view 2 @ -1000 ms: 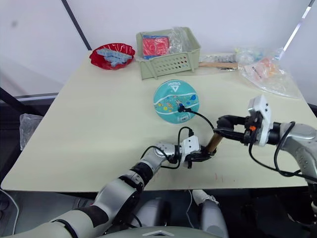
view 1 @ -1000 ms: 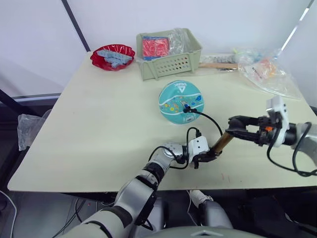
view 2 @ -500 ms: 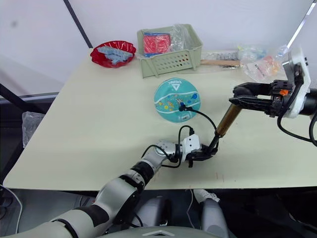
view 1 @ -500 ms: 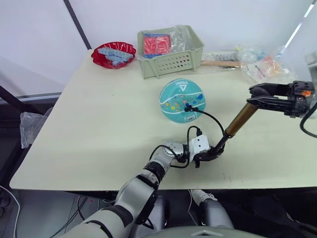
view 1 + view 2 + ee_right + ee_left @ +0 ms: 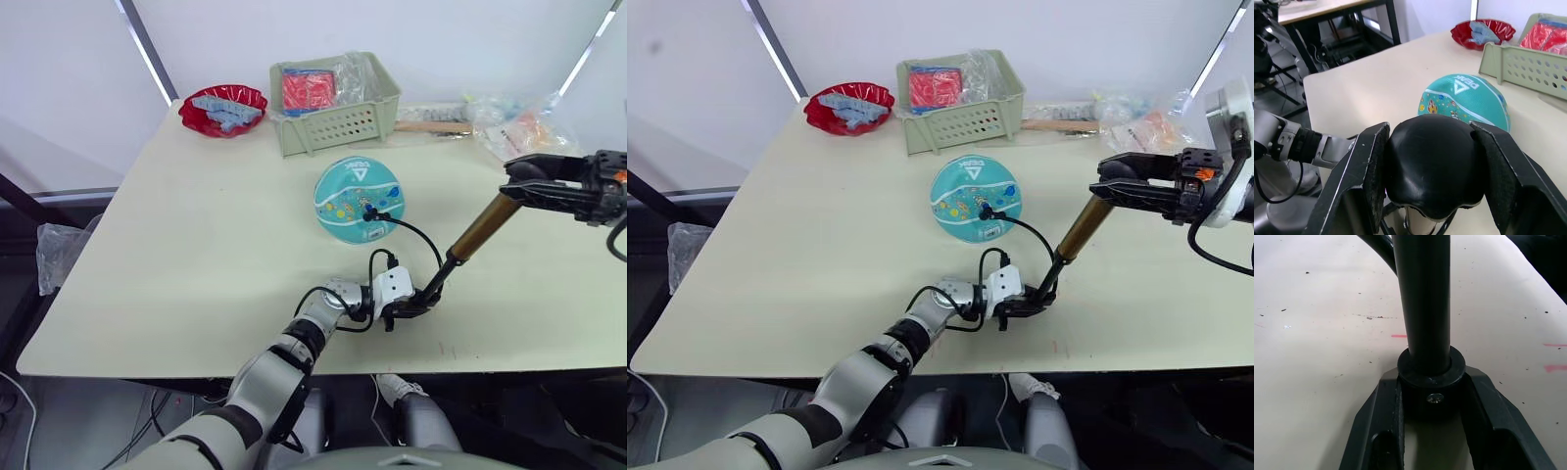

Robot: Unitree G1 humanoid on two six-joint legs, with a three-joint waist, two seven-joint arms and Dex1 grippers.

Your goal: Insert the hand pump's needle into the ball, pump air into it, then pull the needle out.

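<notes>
Near the middle of the desk (image 5: 196,235) sits the ball (image 5: 359,200), and the needle (image 5: 368,212) is already in its valve, on the side facing the robot. From there the thin black hose (image 5: 416,238) curves toward 5 o'clock to the foot of the hand pump (image 5: 477,229). The left claw (image 5: 409,305) is clamped on the black base cap and presses it on the desk. The gold barrel leans up toward 2 o'clock, where the right claw (image 5: 520,184) is closed around the black handle (image 5: 1432,163); the pump looks drawn out.

I judge the pumping step is in hand. To do it well, the right arm should push straight along the barrel's line, not sideways, while the left holds the base firm. The hose must stay slack, so the needle is not pulled or bent in the ball.

At 11 o'clock from the ball stands a green basket (image 5: 338,123).
</notes>
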